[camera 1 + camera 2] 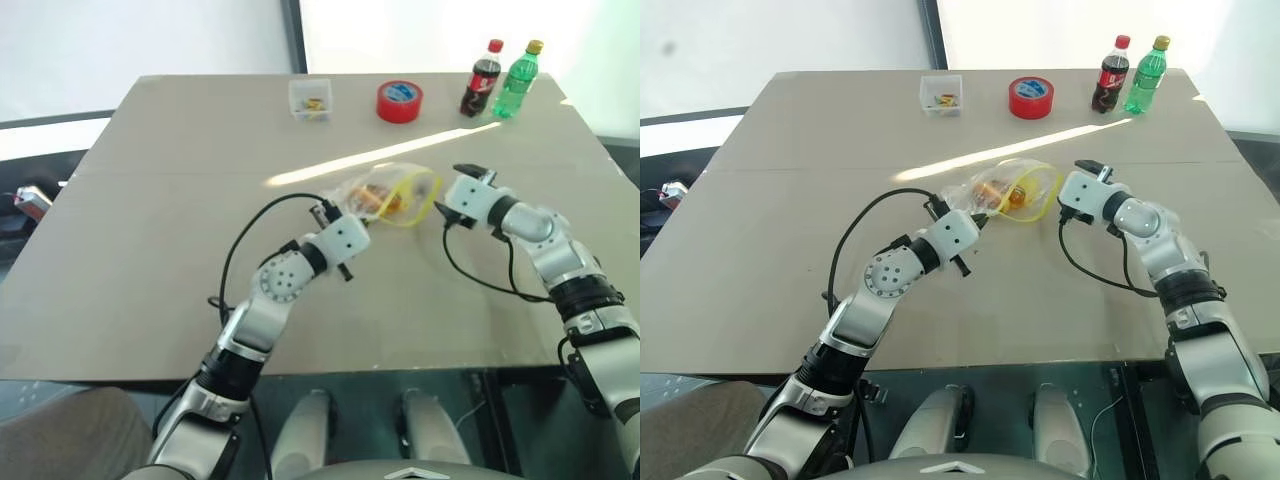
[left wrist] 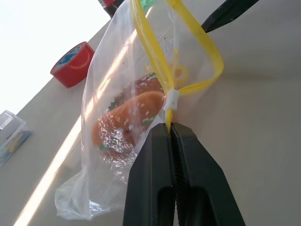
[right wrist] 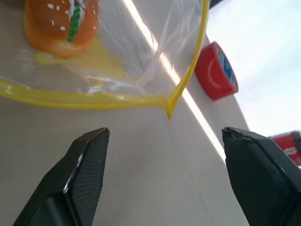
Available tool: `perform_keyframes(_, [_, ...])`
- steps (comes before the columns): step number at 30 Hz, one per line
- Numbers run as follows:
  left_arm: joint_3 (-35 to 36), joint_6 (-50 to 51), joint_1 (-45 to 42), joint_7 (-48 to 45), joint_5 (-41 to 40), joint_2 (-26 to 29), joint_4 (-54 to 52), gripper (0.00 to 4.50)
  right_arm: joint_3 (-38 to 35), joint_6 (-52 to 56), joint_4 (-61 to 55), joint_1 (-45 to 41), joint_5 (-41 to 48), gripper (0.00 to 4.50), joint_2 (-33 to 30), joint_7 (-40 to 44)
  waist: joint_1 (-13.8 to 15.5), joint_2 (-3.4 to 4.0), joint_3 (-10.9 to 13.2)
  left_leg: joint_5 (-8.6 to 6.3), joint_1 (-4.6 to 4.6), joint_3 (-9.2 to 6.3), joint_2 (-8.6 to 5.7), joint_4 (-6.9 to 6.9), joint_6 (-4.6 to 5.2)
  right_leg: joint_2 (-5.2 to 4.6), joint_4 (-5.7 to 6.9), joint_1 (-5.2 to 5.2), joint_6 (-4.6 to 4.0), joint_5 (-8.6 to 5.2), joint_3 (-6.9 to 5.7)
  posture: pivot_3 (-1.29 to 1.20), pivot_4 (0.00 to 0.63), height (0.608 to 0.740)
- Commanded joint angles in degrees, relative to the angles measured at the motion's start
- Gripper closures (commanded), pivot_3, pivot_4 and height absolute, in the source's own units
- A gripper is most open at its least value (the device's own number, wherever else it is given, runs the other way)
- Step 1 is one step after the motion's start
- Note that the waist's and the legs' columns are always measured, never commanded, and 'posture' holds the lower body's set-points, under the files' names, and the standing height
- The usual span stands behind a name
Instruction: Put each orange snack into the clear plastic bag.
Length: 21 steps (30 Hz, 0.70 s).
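Left eye view: I see the matte tan table [image 1: 150,250], and near its middle the crinkly clear bag [image 1: 385,193], its yellow seal strip looped open. My left gripper [image 2: 170,129] pinches that strip; my right gripper [image 3: 164,179] stands spread just beside the mouth, empty. Inside sit rounded, speckled orange snacks [image 2: 127,120], probably both, so little seems left.

Beige table [image 1: 150,250] with small clear box [image 1: 310,99], red tape roll [image 1: 399,101], two bottles [image 1: 498,79], clear plastic bag [image 1: 392,193].
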Motion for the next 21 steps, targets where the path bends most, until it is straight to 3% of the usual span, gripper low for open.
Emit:
perform_keyframes(1, [-0.04,-0.83,-0.44,0.4,-0.25,-0.3,-1.53,4.5,2.47,-6.8,1.29,-2.67,-6.28,2.31,-2.85,-3.39,0.01,0.0,0.0,0.0,0.0,0.01,0.0,0.0,0.0,0.0,0.0,0.0,0.0,0.0,0.0,0.0,0.15,0.74])
perform_keyframes(2, [-0.04,-0.73,-0.32,0.45,-0.24,-0.39,-1.62,4.5,3.44,-8.18,1.91,-3.34,-8.09,3.01,-3.44,-4.16,0.05,0.0,0.0,0.0,0.0,-0.01,0.0,0.0,0.0,0.0,0.0,0.0,0.0,0.0,-0.01,0.0,0.15,0.74])
perform_keyframes(4, [-0.04,-0.68,-0.15,0.5,-0.23,-0.43,-1.69,4.5,4.48,-9.81,3.26,-4.36,-10.32,3.91,-3.85,-5.53,0.02,0.0,0.0,0.0,0.0,0.01,0.0,0.0,0.0,0.0,0.0,0.0,0.0,0.0,0.0,0.0,0.15,0.74])
perform_keyframes(6, [-0.03,-0.68,-0.04,0.51,-0.22,-0.41,-1.75,4.5,4.85,-10.52,4.57,-5.09,-11.34,4.45,-3.65,-6.56,0.02,0.0,0.0,0.0,0.0,0.01,0.0,0.0,0.0,0.0,0.0,0.0,0.0,0.0,0.01,0.0,0.15,0.74])
perform_keyframes(16, [2.12,-1.18,-1.48,0.53,-0.92,0.91,-2.64,4.5,2.41,-11.64,6.9,-7.78,-10.65,4.45,-4.6,-8.84,-0.05,0.0,0.0,0.0,0.0,0.0,0.0,0.0,0.0,0.0,0.01,0.0,-0.01,0.0,0.03,0.0,0.15,0.74])
perform_keyframes(21, [3.65,-5.79,-9.85,0.4,2.24,6.9,-2.48,4.5,-3.15,-9.32,0.85,-8.02,-4.61,4.45,-9.98,-4.18,0.23,0.0,0.13,0.01,-0.01,-0.04,0.0,0.0,0.0,0.0,0.02,0.01,-0.01,0.0,-0.02,0.0,0.15,0.74])
